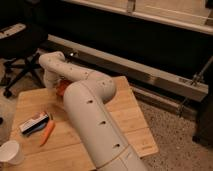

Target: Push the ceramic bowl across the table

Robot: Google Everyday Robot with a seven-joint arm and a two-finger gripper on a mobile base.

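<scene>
The ceramic bowl [61, 88] shows only as a small red-orange patch at the far left part of the table [131, 119]; the arm covers most of it. My white arm runs up from the bottom edge, bends at the elbow and reaches left, then turns down at the wrist. The gripper [53, 84] hangs at the end of that wrist, right against the bowl's left side, and is shut. The arm hides where it meets the bowl.
A long orange carrot [47, 133] and a flat blue-and-white packet [34, 123] lie on the table's near left. A white paper cup [10, 152] stands at the near left corner. An office chair [20, 47] is behind the table on the left, and a metal rail [150, 75] runs along the back.
</scene>
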